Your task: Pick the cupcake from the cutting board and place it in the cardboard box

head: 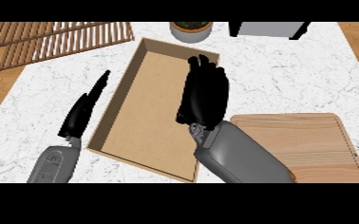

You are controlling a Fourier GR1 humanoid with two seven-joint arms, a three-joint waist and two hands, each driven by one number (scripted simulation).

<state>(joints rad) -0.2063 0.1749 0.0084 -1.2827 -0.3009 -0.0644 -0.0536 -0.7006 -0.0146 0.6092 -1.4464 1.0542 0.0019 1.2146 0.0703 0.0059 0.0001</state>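
Observation:
The open cardboard box point(144, 118) lies slanted at the middle of the counter. My right hand point(204, 92) hovers palm down over the box's right side, its fingers stretched toward the far wall and its back turned to me. No cupcake shows anywhere; whatever is under the palm is hidden. At the lower right lies the wooden cutting board point(301, 140), its visible surface bare, with my right forearm crossing its left corner. My left hand point(84, 109) rests edge-on just left of the box, open and holding nothing.
A wooden slatted rack point(56, 40) fills the far left. A grey pot with a plant point(191, 30) stands just beyond the box's far end. A grey appliance point(270, 28) sits at the far right. White marble counter point(280, 76) surrounds everything.

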